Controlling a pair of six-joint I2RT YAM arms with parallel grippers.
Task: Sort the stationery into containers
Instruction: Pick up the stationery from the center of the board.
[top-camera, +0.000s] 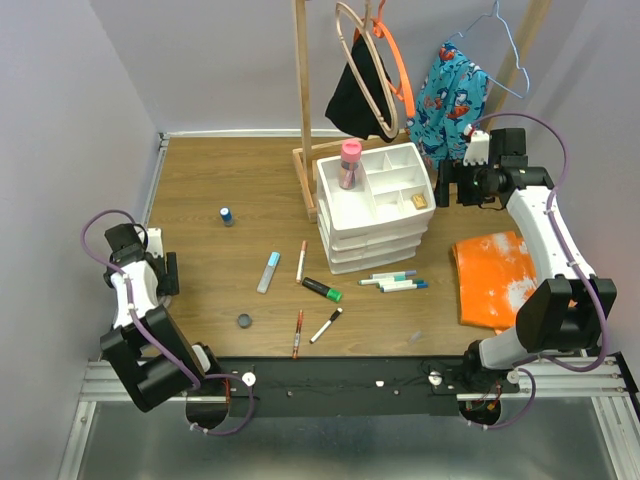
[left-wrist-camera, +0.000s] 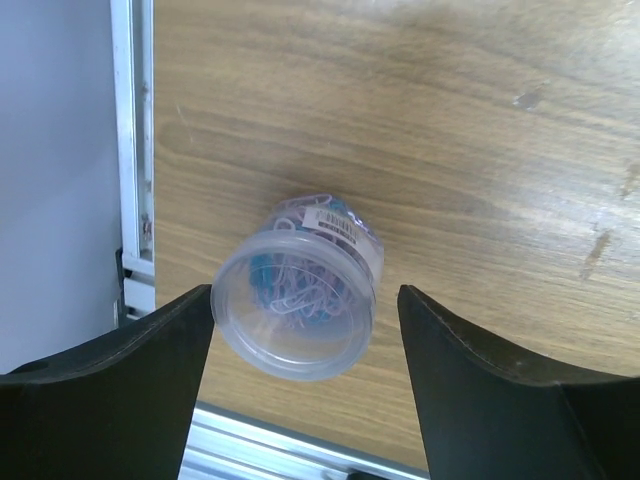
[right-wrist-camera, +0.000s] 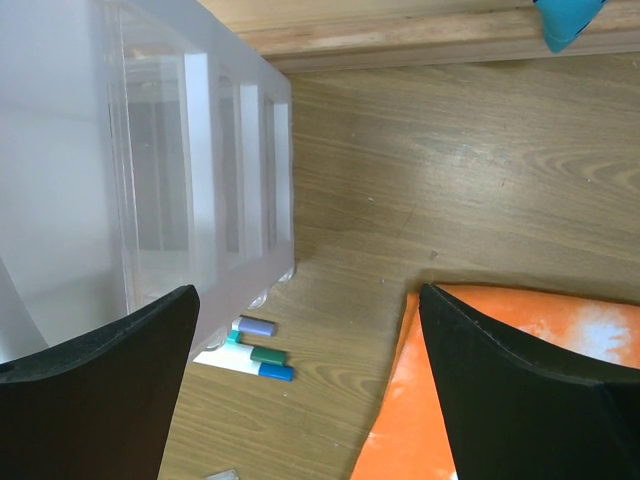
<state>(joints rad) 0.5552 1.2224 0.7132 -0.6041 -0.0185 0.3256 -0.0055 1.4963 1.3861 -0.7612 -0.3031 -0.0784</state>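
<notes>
left gripper (left-wrist-camera: 305, 302), jaws wide, over clear tub (left-wrist-camera: 330, 345), perhaps paper clips (left-wrist-camera: 288, 285)

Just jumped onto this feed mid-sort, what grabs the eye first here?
The white organiser mid-table, a pink-capped bottle standing in its top tray, with pens and markers strewn on the wood in front. To its right lies a bright orange cloth. The left wrist view shows a clear tub of paper clips framed by the open left gripper.
</notes>
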